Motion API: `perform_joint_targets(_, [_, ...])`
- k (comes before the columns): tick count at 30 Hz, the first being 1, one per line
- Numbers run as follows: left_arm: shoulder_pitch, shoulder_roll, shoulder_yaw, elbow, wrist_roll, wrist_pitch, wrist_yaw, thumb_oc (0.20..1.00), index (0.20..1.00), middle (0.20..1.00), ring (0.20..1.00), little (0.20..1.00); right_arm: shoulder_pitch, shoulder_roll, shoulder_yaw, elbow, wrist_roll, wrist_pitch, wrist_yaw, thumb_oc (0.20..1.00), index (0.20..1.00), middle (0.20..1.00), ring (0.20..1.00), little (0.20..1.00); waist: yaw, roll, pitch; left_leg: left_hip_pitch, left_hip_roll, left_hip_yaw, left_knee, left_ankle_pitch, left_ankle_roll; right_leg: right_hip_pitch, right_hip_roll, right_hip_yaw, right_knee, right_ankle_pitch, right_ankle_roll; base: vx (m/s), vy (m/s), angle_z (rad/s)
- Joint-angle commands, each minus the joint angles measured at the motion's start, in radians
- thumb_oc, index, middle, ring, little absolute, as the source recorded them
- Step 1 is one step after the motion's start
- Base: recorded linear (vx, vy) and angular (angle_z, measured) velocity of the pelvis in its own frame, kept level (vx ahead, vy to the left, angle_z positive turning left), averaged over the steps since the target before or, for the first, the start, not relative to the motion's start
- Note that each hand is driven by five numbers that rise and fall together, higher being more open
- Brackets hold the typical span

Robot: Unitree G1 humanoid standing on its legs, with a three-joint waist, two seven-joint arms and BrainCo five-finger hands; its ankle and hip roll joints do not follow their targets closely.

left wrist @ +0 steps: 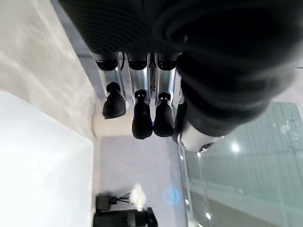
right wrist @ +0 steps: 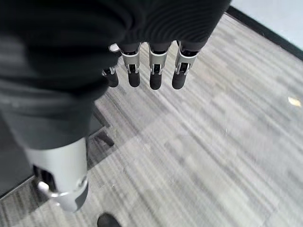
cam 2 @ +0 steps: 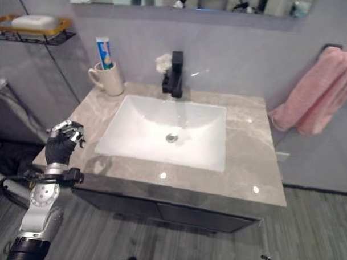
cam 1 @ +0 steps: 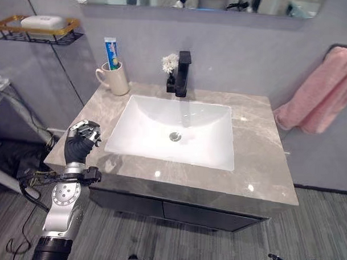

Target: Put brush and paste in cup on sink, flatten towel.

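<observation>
**A:** Where's your left hand?

**B:** You've got it raised at the near left corner of the marble counter, beside the white basin. Its fingers are curled in and they grip nothing.

**A:** And the paste?

**B:** The blue-and-white toothpaste tube stands upright in the cream mug at the counter's back left corner, left of the black faucet. You can't make out a brush in that mug.

**A:** The towel?

**B:** The pink towel hangs bunched from a wall hook on the right, well apart from the mug.

**A:** Your right hand?

**B:** It hangs over the grey plank floor, fingers loosely straight, empty.
</observation>
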State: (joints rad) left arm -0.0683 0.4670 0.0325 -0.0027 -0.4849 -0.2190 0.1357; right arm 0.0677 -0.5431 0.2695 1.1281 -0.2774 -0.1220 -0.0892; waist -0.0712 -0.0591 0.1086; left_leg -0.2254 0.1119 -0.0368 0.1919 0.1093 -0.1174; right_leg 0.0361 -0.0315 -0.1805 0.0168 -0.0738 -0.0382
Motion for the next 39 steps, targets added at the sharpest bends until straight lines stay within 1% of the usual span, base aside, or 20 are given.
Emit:
perform_joint_targets(1, [-0.064,0.042,-0.003,-0.046,-0.018,-0.074,-0.009,0.2,0.2,0.2,0.2,0.2,-0.005,-0.03,-0.03,0.031,0.061,0.008,-0.045,1.0,1.0,1.0,1.0,1.0,-0.002,0.013,0.017,0.01,0.008,0.089,-0.026,-0.064,0.034,-0.042,-0.043,0.125,0.037,0.015,0.096,-0.01,0.071,0.64])
perform_joint_targets(2, [-0.089,0.051,-0.022,-0.038,-0.021,-0.079,-0.002,0.2,0.2,0.2,0.2,0.2,-0.002,-0.028,-0.039,0.032,0.068,0.008,-0.053,1.0,1.0,1.0,1.0,1.0,-0.003,0.017,0.02,-0.03,0.021,0.109,-0.05,-0.02,0.026,-0.05,-0.045,0.118,0.045,0.012,0.098,0.01,0.049,0.29])
perform_joint_targets(3, [-0.089,0.051,-0.022,-0.038,-0.021,-0.079,-0.002,0.2,0.2,0.2,0.2,0.2,-0.002,-0.028,-0.039,0.032,0.068,0.008,-0.053,1.0,1.0,1.0,1.0,1.0,-0.004,0.017,0.02,-0.031,0.021,0.109,-0.05,-0.02,0.026,-0.05,-0.045,0.118,0.045,0.012,0.098,0.1,0.115,0.27])
perform_joint_targets(4, [-0.124,0.064,-0.048,-0.033,-0.022,-0.087,0.006,0.2,0.2,0.2,0.2,0.2,-0.002,-0.025,-0.04,0.035,0.075,0.011,-0.064,1.0,1.0,1.0,1.0,1.0,-0.002,0.036,0.022,-0.049,0.041,0.122,-0.12,0.036,0.009,-0.043,-0.046,0.113,0.047,0.003,0.106,0.16,0.145,0.15])
perform_joint_targets(5, [-0.127,0.071,-0.055,-0.028,-0.024,-0.088,0.007,0.2,0.2,0.2,0.2,0.2,-0.002,-0.02,-0.036,0.037,0.075,0.012,-0.064,1.0,1.0,1.0,1.0,1.0,-0.003,0.043,0.014,-0.031,0.043,0.121,-0.132,0.039,0.008,-0.038,-0.048,0.113,0.052,-0.008,0.112,0.24,0.233,0.11])
perform_joint_targets(7, [-0.121,0.074,-0.049,-0.038,-0.027,-0.082,-0.001,0.2,0.2,0.2,0.2,0.2,-0.004,-0.014,-0.028,0.032,0.06,0.014,-0.06,1.0,1.0,1.0,1.0,1.0,0.0,0.049,-0.006,0.0,0.016,0.104,-0.124,-0.013,0.026,-0.01,-0.069,0.141,0.05,-0.028,0.136,0.27,0.28,-0.13])
perform_joint_targets(8, [-0.125,0.073,-0.058,-0.041,-0.026,-0.082,-0.011,0.2,0.2,0.2,0.2,0.2,-0.005,-0.01,-0.043,0.03,0.065,0.016,-0.064,1.0,1.0,1.0,1.0,1.0,-0.001,0.046,-0.02,-0.002,-0.011,0.127,-0.093,-0.048,0.042,0.024,-0.108,0.153,0.041,-0.028,0.154,0.23,0.251,-0.3])
perform_joint_targets(13, [-0.16,0.084,-0.067,-0.021,-0.02,-0.094,0.012,0.2,0.2,0.2,0.2,0.2,-0.024,0.021,-0.034,-0.01,0.073,0.016,-0.064,1.0,1.0,1.0,1.0,1.0,0.004,0.037,-0.038,-0.006,-0.043,0.174,-0.037,-0.111,0.075,0.03,-0.18,0.187,0.029,-0.003,0.193,0.14,0.224,-0.28])
perform_joint_targets(16, [-0.176,0.1,-0.074,-0.021,-0.014,-0.099,0.021,0.2,0.2,0.2,0.2,0.2,-0.055,0.043,0.032,-0.048,0.01,0.015,-0.05,1.0,1.0,1.0,1.0,1.0,0.014,0.023,-0.05,-0.014,-0.063,0.217,-0.001,-0.159,0.105,0.01,-0.23,0.209,0.033,0.075,0.226,0.09,0.241,-0.42])
perform_joint_targets(19, [-0.178,0.113,-0.08,-0.043,0.001,-0.094,0.018,0.2,0.2,0.2,0.2,0.2,-0.053,0.054,0.037,-0.053,-0.002,0.018,-0.044,1.0,1.0,1.0,1.0,1.0,0.016,0.016,-0.055,-0.005,-0.084,0.224,0.001,-0.182,0.125,-0.002,-0.247,0.215,0.066,0.12,0.236,0.09,0.164,-0.19])
perform_joint_targets(22, [-0.185,0.122,-0.088,-0.052,0.011,-0.093,0.015,0.2,0.2,0.2,0.2,0.2,-0.051,0.056,0.033,-0.046,0.001,0.017,-0.042,1.0,1.0,1.0,1.0,1.0,0.018,0.013,-0.049,0.009,-0.098,0.224,-0.002,-0.198,0.14,-0.031,-0.251,0.224,0.129,0.155,0.235,0.05,0.147,0.05])
perform_joint_targets(24, [-0.196,0.13,-0.093,-0.06,0.021,-0.096,0.017,0.2,0.2,0.2,0.2,0.2,-0.054,0.052,0.034,-0.054,0.0,0.015,-0.043,1.0,1.0,1.0,1.0,1.0,0.011,0.013,-0.02,0.031,-0.113,0.225,0.0,-0.22,0.159,-0.092,-0.254,0.238,0.228,0.229,0.223,-0.04,0.17,0.07])
perform_joint_targets(25, [-0.2,0.134,-0.097,-0.068,0.027,-0.101,0.019,0.2,0.2,0.2,0.2,0.2,-0.065,0.045,0.032,-0.055,0.011,0.013,-0.045,1.0,1.0,1.0,1.0,1.0,0.003,0.027,0.017,0.043,-0.112,0.224,0.013,-0.236,0.173,-0.155,-0.23,0.228,0.318,0.223,0.208,-0.06,0.173,0.01])
perform_joint_targets(26, [-0.201,0.134,-0.097,-0.068,0.027,-0.101,0.019,0.2,0.2,0.2,0.2,0.2,-0.066,0.045,0.032,-0.055,0.011,0.013,-0.045,1.0,1.0,1.0,1.0,1.0,0.003,0.028,0.017,0.042,-0.112,0.224,0.015,-0.238,0.173,-0.158,-0.23,0.229,0.322,0.221,0.207,-0.02,0.193,-0.06])
perform_joint_targets(28, [-0.207,0.13,-0.093,-0.071,0.03,-0.107,0.019,0.2,0.2,0.2,0.2,0.2,-0.07,0.042,0.035,-0.062,0.027,0.003,-0.043,1.0,1.0,1.0,1.0,1.0,-0.021,0.045,0.044,0.076,-0.114,0.215,0.027,-0.264,0.179,-0.262,-0.144,0.251,0.377,0.104,0.187,0.09,0.143,-0.19])
perform_joint_targets(29, [-0.209,0.125,-0.086,-0.073,0.039,-0.111,0.018,0.2,0.2,0.2,0.2,0.2,-0.078,0.036,0.038,-0.062,0.033,0.001,-0.046,1.0,1.0,1.0,1.0,1.0,-0.026,0.034,0.061,0.096,-0.127,0.238,0.058,-0.295,0.181,-0.308,-0.18,0.205,0.295,0.099,0.186,0.16,0.07,-0.13])
perform_joint_targets(31, [-0.212,0.12,-0.089,-0.069,0.035,-0.117,0.018,0.2,0.2,0.2,0.2,0.2,-0.091,0.029,0.038,-0.054,0.038,-0.002,-0.048,1.0,1.0,1.0,1.0,1.0,-0.038,0.034,0.075,0.106,-0.132,0.237,0.085,-0.316,0.175,-0.312,-0.196,0.196,0.224,0.119,0.197,0.12,-0.012,0.0])
perform_joint_targets(33, [-0.229,0.115,-0.099,-0.058,0.025,-0.123,0.024,0.2,0.2,0.2,0.2,0.2,-0.089,0.028,0.04,-0.052,0.037,-0.001,-0.049,1.0,1.0,1.0,1.0,1.0,-0.057,0.017,0.083,0.116,-0.147,0.228,0.146,-0.353,0.161,-0.33,-0.204,0.236,0.128,0.159,0.216,0.15,-0.056,0.15])
perform_joint_targets(34, [-0.237,0.116,-0.106,-0.051,0.02,-0.126,0.024,0.2,0.2,0.2,0.2,0.2,-0.078,0.025,0.042,-0.059,0.037,-0.003,-0.046,1.0,1.0,1.0,1.0,1.0,-0.067,0.007,0.081,0.114,-0.152,0.216,0.186,-0.37,0.157,-0.314,-0.193,0.285,0.136,0.161,0.223,0.16,-0.062,0.31])
perform_joint_targets(39, [-0.206,0.088,-0.088,-0.047,0.012,-0.113,0.016,0.2,0.2,0.2,0.2,0.2,-0.066,0.026,0.032,-0.023,0.054,-0.003,-0.044,1.0,1.0,1.0,1.0,1.0,-0.048,-0.002,0.063,0.111,-0.136,0.196,0.231,-0.399,0.143,-0.298,-0.149,0.296,0.188,0.132,0.211,0.09,-0.085,0.28])
